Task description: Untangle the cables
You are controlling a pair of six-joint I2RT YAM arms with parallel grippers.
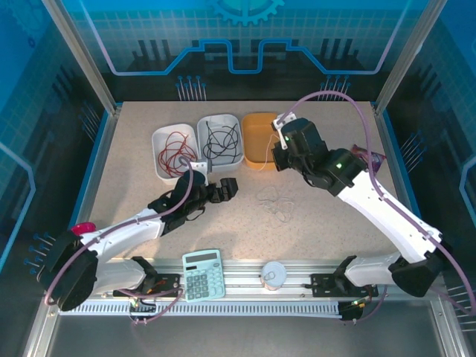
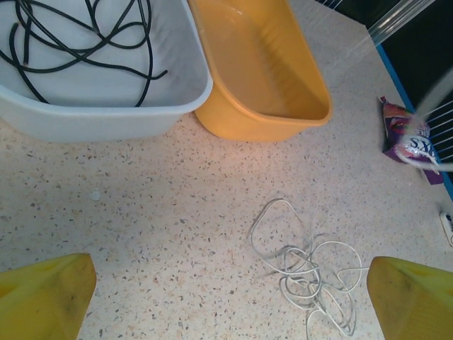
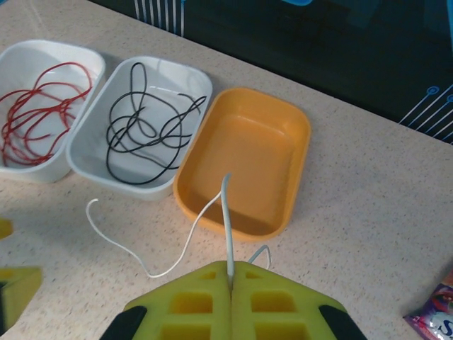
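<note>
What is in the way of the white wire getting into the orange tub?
Nothing visible. The right gripper pinches the white wire right by the orange tub, which is empty inside. A bin of black wire and more white wire lie around them.

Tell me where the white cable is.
Right wrist view: the white cable is pinched in the shut right claw, its strand running over the orange bin.

We can faintly trace the white cable (image 1: 275, 204) in the top view, though it's thin, its loops run off the bottom edge of the left wrist view, and the leftmost bin (image 3: 28, 173) is clipped at the right wrist view's left edge.
</note>
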